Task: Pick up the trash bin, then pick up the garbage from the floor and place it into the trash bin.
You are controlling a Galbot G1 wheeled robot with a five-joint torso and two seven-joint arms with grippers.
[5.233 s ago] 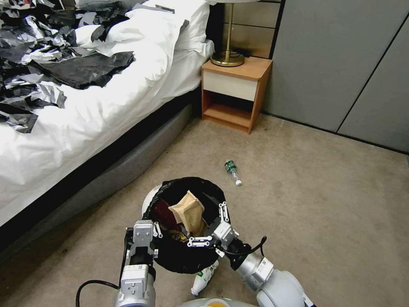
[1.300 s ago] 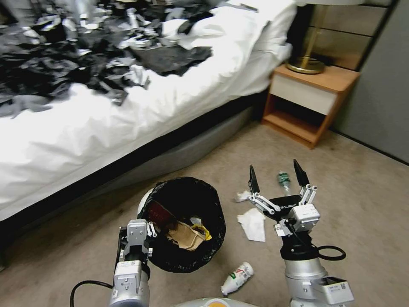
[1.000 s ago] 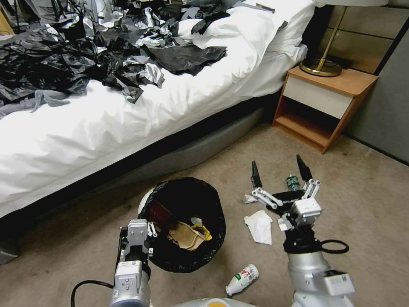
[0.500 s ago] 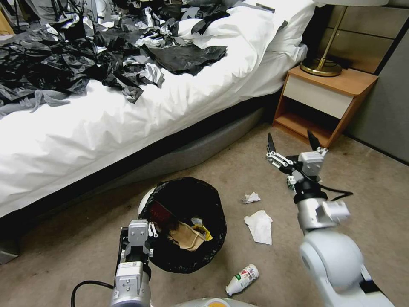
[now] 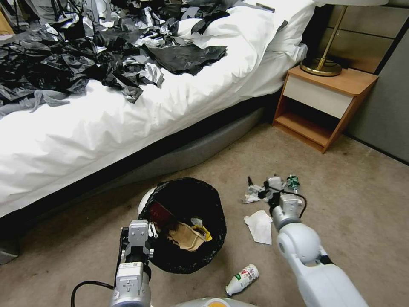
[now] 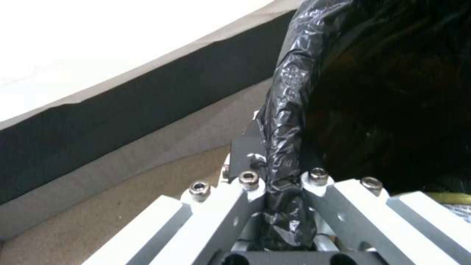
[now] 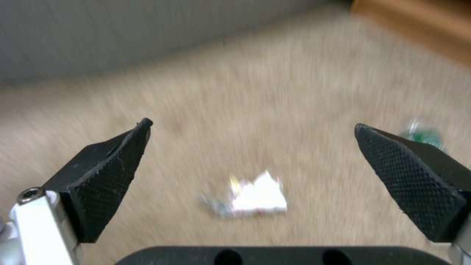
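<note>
The left gripper (image 5: 137,232) is clenched on the rim of the bin (image 5: 184,224), at its left side, so that the bin stays with the robot and its mouth is open to the right arm. Inside the bin lie a brown paper bag (image 5: 184,236), a yellow wrapper (image 5: 203,231) and a red packet (image 5: 161,212). The right gripper (image 5: 260,188) is low over the carpet (image 5: 362,204), beyond the bin and toward the nightstand (image 5: 326,106), with its fingers spread wide over a small white scrap (image 5: 250,198); I judge this scrap is the piece it aims at. A tissue (image 5: 260,226), a green bottle (image 5: 292,183) and a white bottle (image 5: 242,279) lie on the carpet too. The left wrist view shows what the head view cannot: the black liner (image 6: 287,147) is pinched between the two fingers (image 6: 216,217), with the rim hidden under it. The right wrist view shows the scrap (image 7: 257,195) between both open pads (image 7: 110,176), not touching them, and the green bottle (image 7: 423,134) just outside one pad.
</note>
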